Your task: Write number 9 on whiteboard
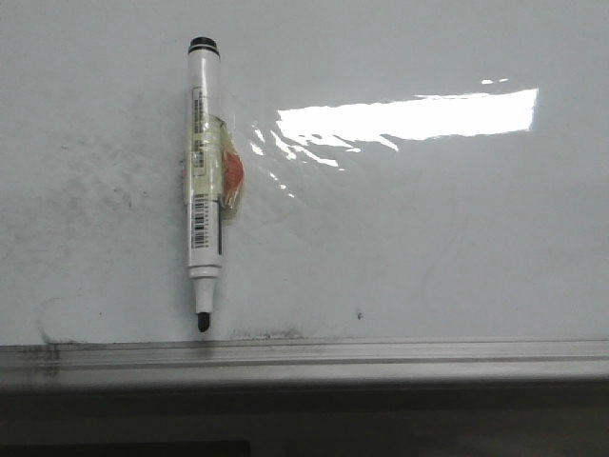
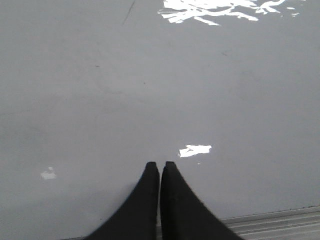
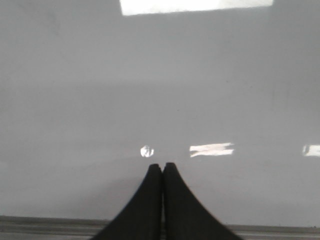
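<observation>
The whiteboard (image 1: pixel 428 238) fills the front view, glossy white with faint grey smudges at the left and a grey metal ledge (image 1: pixel 381 354) along its near edge. A white marker (image 1: pixel 204 181) with a black cap end and black tip lies on it, tip toward the ledge, wrapped in yellowish tape with an orange patch. No number 9 shows on the board. Neither gripper shows in the front view. My left gripper (image 2: pixel 160 166) is shut and empty above the board (image 2: pixel 150 90). My right gripper (image 3: pixel 162 167) is shut and empty above the board (image 3: pixel 150 90).
A small black speck (image 1: pixel 359 313) sits on the board near the ledge. Dark ink smears (image 1: pixel 266 334) lie along the ledge by the marker tip. A bright light reflection (image 1: pixel 409 119) crosses the board's upper right. A dark strip lies below the ledge.
</observation>
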Controlling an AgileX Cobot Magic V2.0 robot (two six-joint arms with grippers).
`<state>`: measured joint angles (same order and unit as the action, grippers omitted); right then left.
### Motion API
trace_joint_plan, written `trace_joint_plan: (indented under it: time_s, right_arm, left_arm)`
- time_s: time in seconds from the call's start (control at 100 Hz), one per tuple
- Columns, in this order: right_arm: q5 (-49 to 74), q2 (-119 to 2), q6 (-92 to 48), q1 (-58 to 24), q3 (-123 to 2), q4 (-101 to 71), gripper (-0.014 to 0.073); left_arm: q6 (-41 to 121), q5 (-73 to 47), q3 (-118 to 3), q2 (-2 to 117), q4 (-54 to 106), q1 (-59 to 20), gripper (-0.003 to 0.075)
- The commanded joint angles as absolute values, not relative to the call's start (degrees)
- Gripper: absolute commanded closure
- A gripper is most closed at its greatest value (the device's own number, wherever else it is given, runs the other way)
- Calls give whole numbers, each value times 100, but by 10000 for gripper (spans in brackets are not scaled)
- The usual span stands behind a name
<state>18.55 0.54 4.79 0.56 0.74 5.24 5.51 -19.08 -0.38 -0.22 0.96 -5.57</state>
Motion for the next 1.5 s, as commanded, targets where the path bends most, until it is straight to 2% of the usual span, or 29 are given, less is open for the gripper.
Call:
trace_joint_plan:
  time_s: [0.0,0.64,0.83,1.26,1.49]
  right_arm:
    - [1752,183,459,75,139,534,657]
    - [1752,183,459,75,139,534,657]
    - [1643,183,459,75,139,629,657]
    - [250,183,459,75,139,629,657]
    - [205,183,459,75,69,431,657]
  left_arm:
    - [484,-1624,189,-182,112,-536,741]
    - [484,-1577,189,-182,112,-536,741]
    - [484,-1143,189,-182,90,-536,741]
    - [484,90,189,-182,100,-536,741]
    - [484,520,141,-182,703,-546,741]
